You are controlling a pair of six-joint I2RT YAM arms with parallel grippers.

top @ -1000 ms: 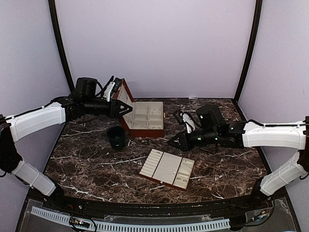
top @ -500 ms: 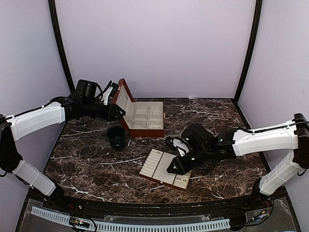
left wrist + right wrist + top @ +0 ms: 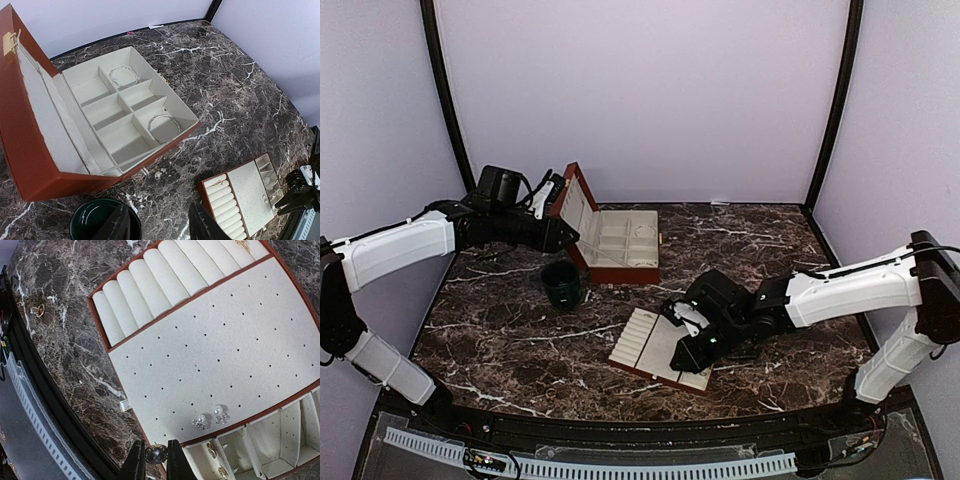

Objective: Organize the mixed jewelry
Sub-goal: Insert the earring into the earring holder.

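The mixed jewelry is spread out. My right gripper (image 3: 155, 446) is shut on a round dark-stone earring (image 3: 156, 454) over the near edge of the cream slotted tray (image 3: 215, 355). Two pearl studs (image 3: 200, 422) sit on the tray's perforated pad, and gold pieces (image 3: 212, 449) lie in a side compartment. A loose ring (image 3: 40, 310) rests on the marble. Two thin bracelets (image 3: 123, 76) (image 3: 163, 125) lie in the open red-brown box (image 3: 30, 165). My left gripper (image 3: 160, 225) hangs open and empty between box and dark green cup (image 3: 100, 220).
The box (image 3: 620, 245) stands at the back with its lid up, and the cup (image 3: 561, 283) stands just in front of it. The tray (image 3: 655, 340) lies near the front centre, under the right gripper (image 3: 682, 358). A black rail runs along the table's near edge.
My right arm has swung forward, from behind the tray down to its near edge, jaws still shut. The left arm has hardly moved.
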